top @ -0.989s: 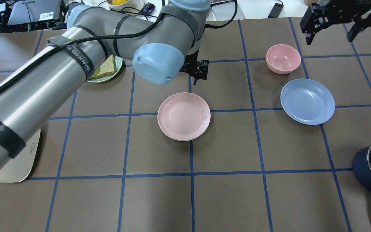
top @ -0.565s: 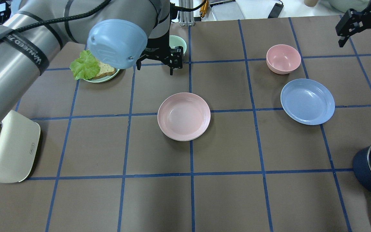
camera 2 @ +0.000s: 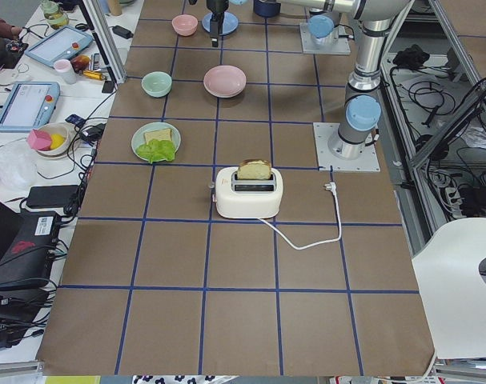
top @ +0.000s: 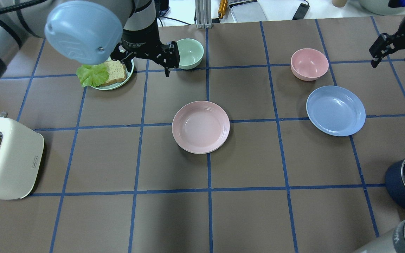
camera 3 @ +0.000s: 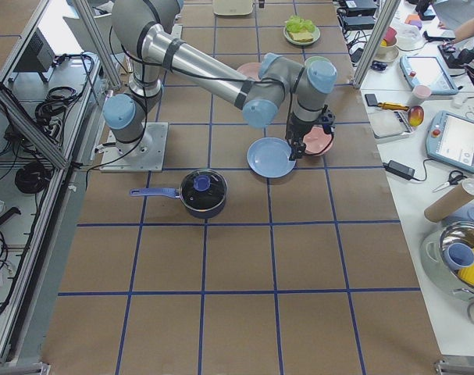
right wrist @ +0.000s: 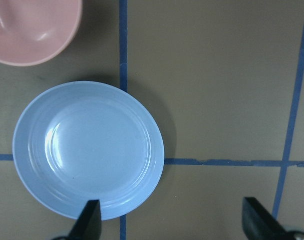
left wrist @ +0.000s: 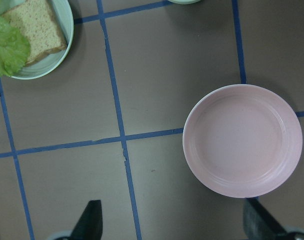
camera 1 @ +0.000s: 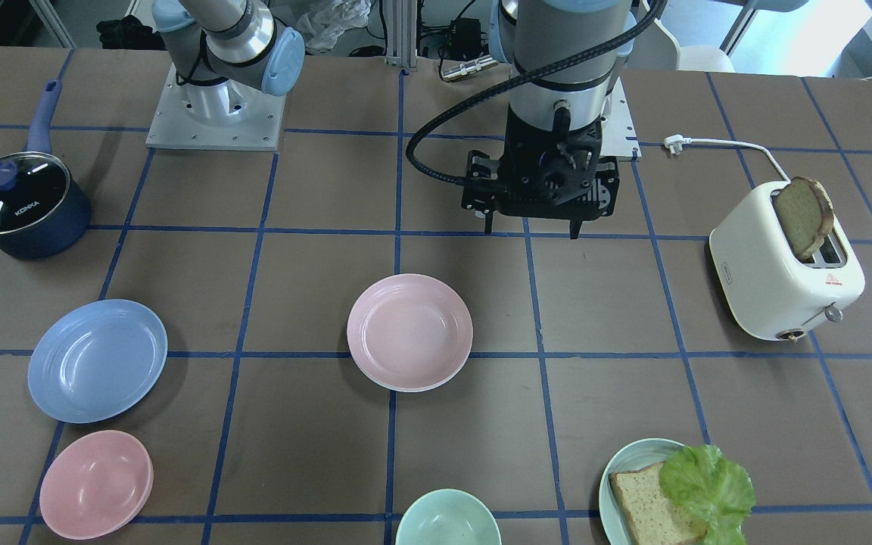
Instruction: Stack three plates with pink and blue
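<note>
Cream plate (top: 199, 153) is mostly hidden under the pink plate (top: 200, 126), only a pale edge showing; blue plate (top: 335, 110) is set well apart from it on blue-taped brown bench (top: 244, 218); left hand (camera 1: 530, 229) and right hand (top: 391, 59) are seen with fingers spread wide.

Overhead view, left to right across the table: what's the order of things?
toaster → teal plate with bread and lettuce → pink plate → blue plate → dark blue pot. Skipped: mint bowl and pink bowl, each overlapping a plate's span.
</note>
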{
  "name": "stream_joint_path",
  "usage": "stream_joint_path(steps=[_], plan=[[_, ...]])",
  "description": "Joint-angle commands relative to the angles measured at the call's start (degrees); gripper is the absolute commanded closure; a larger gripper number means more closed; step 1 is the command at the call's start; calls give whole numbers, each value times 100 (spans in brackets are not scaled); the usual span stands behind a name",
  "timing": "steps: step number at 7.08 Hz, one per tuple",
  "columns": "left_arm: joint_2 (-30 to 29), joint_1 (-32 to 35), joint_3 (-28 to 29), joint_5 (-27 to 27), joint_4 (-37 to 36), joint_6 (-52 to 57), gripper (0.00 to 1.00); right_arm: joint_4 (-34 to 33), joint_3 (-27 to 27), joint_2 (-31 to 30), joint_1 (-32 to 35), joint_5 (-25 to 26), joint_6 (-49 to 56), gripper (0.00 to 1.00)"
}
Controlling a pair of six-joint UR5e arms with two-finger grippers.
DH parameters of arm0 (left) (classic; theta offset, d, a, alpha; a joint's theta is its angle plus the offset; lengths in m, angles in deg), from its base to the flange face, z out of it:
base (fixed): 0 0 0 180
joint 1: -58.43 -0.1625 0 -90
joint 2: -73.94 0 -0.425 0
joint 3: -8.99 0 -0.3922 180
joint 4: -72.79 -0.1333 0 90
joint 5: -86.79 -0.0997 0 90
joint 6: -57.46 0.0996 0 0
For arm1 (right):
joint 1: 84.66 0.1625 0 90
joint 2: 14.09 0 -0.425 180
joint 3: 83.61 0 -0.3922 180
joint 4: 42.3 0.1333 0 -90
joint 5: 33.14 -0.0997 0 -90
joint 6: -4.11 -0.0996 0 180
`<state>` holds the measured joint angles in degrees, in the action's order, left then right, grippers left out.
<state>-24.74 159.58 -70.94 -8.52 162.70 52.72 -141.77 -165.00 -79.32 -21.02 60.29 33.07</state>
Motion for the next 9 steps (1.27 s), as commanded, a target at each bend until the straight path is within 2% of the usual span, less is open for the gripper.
stream_joint_path(steps=[1, 2, 5, 6, 8, 9], plan=[[391, -367, -14, 47, 420, 236, 0, -72, -148, 440, -89, -18, 127, 0], [550, -490, -23, 56, 631, 385, 0, -325, -210, 606, -89, -1, 127, 0], [980, -658, -355, 267, 616, 894, 0, -572, -595, 775, -150, -18, 154, 12], [1156, -876, -531, 328, 615, 1166, 0, -913, -780, 775, -185, -27, 337, 16], [1525, -1089, -830, 460, 624, 1739, 0, -1004, -843, 775, -185, -123, 347, 51], [1710, -1098, -1066, 486, 563, 1723, 0, -1004, -861, 766, -185, -184, 356, 62]])
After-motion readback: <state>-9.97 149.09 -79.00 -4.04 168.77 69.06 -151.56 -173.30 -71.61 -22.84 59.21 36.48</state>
